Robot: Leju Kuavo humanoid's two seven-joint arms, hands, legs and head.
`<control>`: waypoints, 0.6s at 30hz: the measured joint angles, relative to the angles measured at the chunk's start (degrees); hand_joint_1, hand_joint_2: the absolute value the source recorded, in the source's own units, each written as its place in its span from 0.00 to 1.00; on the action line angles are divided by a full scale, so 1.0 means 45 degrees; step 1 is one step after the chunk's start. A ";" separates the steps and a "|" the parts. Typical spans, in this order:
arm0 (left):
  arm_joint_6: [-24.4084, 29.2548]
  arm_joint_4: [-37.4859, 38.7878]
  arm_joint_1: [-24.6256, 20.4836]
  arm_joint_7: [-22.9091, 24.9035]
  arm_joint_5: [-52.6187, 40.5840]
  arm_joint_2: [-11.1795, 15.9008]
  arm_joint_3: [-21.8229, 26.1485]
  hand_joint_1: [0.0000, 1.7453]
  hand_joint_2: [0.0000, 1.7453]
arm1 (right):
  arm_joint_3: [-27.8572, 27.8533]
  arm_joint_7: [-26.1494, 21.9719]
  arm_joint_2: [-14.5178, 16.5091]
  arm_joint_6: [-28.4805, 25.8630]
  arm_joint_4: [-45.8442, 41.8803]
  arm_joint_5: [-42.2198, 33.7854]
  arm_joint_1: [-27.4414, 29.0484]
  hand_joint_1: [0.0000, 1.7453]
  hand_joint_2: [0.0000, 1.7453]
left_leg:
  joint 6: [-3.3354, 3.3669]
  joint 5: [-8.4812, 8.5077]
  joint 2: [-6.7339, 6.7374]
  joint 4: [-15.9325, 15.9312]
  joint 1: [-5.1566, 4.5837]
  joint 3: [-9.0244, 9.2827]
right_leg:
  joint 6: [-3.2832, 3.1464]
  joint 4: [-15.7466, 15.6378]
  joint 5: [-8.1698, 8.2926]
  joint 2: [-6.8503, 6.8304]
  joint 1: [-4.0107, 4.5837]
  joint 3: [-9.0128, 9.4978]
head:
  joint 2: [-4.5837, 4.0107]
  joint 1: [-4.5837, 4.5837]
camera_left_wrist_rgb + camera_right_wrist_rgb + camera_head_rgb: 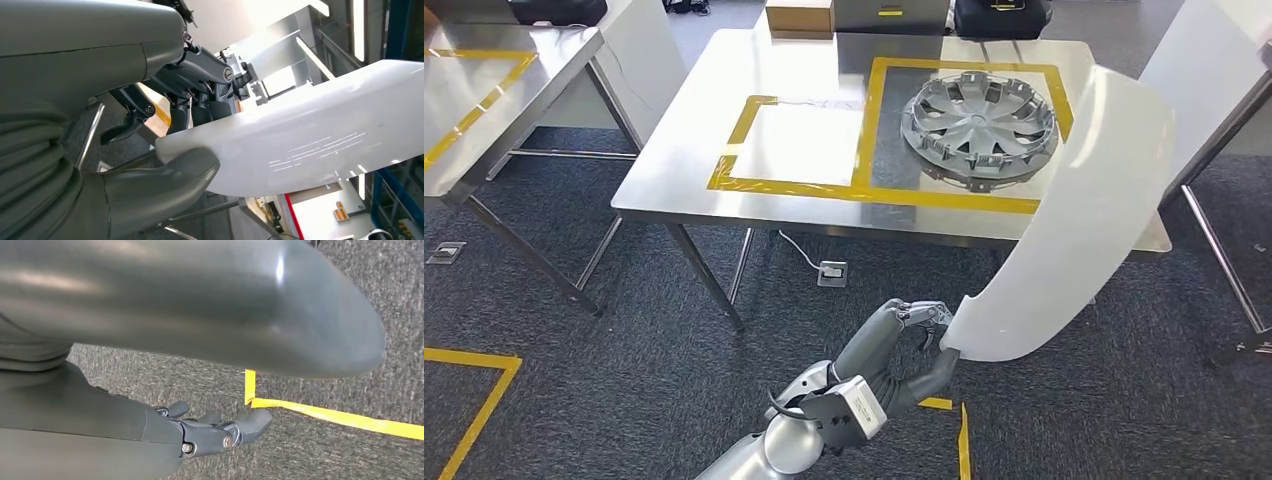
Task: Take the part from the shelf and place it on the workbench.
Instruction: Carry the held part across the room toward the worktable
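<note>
left hand (911, 345) fingers and thumb clamped on white curved panel (1079, 220), near workbench (684, 150)

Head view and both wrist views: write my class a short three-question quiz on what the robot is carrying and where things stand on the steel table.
1. True or false: the left hand grips the curved white panel by its lower end.
2. Which thing already lies inside the larger yellow-taped box on the steel table?
A. a cardboard box
B. a grey wheel cover
C. a white panel
3. Fill in: the right hand hangs over grey carpet, holding ____.

Key
1. True; the left wrist view shows the thumb under the panel and the fingers on its other face.
2. B, the grey wheel cover.
3. Nothing.
</note>
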 joint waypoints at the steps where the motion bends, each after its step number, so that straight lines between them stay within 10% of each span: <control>1: 0.0000 -0.0016 -0.0014 -0.0002 0.0002 -0.0002 0.0000 1.00 1.00 | -0.0001 -0.0018 -0.0002 0.0009 -0.0002 -0.0010 -0.0005 0.00 0.00 | -0.0008 -0.0280 0.0004 0.0615 -0.0006 -0.0287 | -0.0092 -0.0010 -0.0047 -0.0004 0.0015 0.0069 | 0.0001 -0.0030; 4: 0.0000 0.0002 0.0024 -0.0004 0.0006 0.0030 0.0002 1.00 1.00 | 0.0001 -0.0056 -0.0002 0.0028 -0.0002 -0.0050 -0.0015 0.00 0.00 | 0.0093 -0.1107 0.0008 0.3299 -0.0114 -0.1959 | -0.0265 -0.0012 -0.0167 -0.0008 0.0142 0.0184 | 0.0001 -0.0098; 6: 0.0000 0.0033 0.0061 -0.0001 0.0006 0.0049 0.0002 1.00 1.00 | 0.0000 -0.0062 -0.0002 0.0028 -0.0002 -0.0069 -0.0005 0.00 0.00 | 0.0274 -0.0631 0.0006 0.3590 -0.0208 -0.2521 | -0.0326 -0.0010 -0.0240 0.0031 0.0256 0.0288 | 0.0001 -0.0103; 10: 0.0000 0.0051 0.0045 0.0006 0.0008 0.0039 0.0005 1.00 1.00 | -0.0002 -0.0035 0.0021 0.0028 0.0002 -0.0097 -0.0008 0.00 0.00 | 0.0804 0.1307 0.0011 0.0781 -0.0510 -0.1817 | -0.0267 0.0010 -0.0379 0.0102 0.0416 0.0479 | 0.0000 -0.0097; 18: 0.0001 0.0083 0.0040 0.0071 0.0035 0.0009 0.0012 1.00 1.00 | -0.0007 0.0068 0.0011 0.0033 0.0004 -0.0125 -0.0009 0.00 0.00 | 0.0729 0.1416 -0.0072 0.0257 -0.0586 -0.1677 | -0.0129 -0.0099 -0.0373 0.0056 0.0420 0.0518 | 0.0002 -0.0085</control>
